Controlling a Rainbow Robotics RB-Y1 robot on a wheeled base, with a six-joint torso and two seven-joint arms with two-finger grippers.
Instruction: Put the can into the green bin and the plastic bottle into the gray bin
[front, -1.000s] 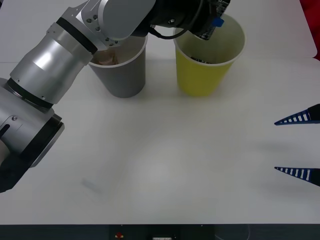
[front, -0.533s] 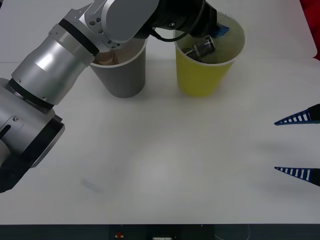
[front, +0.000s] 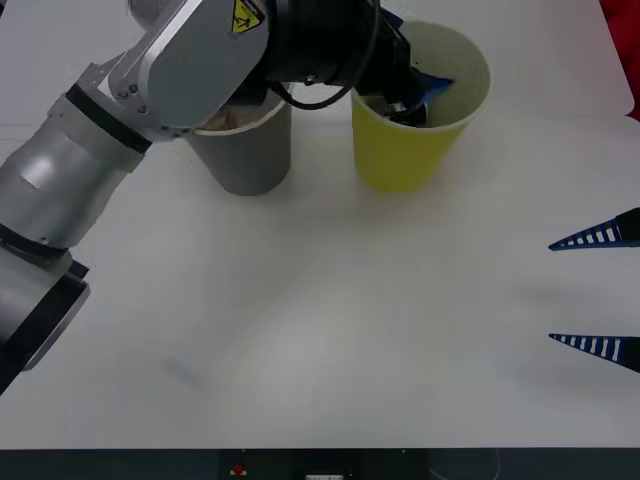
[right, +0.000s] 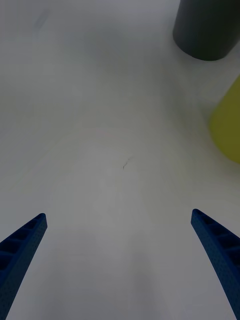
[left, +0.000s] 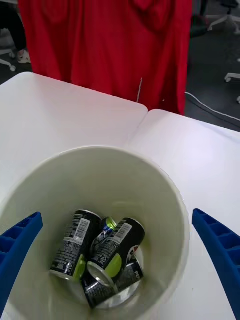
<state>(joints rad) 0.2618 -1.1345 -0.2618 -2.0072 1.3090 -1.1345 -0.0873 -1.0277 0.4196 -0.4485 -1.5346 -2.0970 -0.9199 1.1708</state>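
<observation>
Glossy metal can (left: 116, 246), matt bin (left: 165, 200)

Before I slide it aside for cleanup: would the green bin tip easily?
Probably somewhat. The green bin is tall and tapers toward its base, so a high push could topple it. The cans lying inside likely steady it slightly.

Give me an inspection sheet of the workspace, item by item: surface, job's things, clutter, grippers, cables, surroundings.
Surface: white table, a faint scuff near its middle.
Job's things: several cans lie in the green bin; gray bin stands beside it, something pale brownish inside.
Clutter: nothing seen.
Grippers: left gripper open above the green bin; right gripper open, idle at the table's right edge.
Cables: a pale cable on the floor beyond the table.
Surroundings: red cloth hanging behind the table.
</observation>
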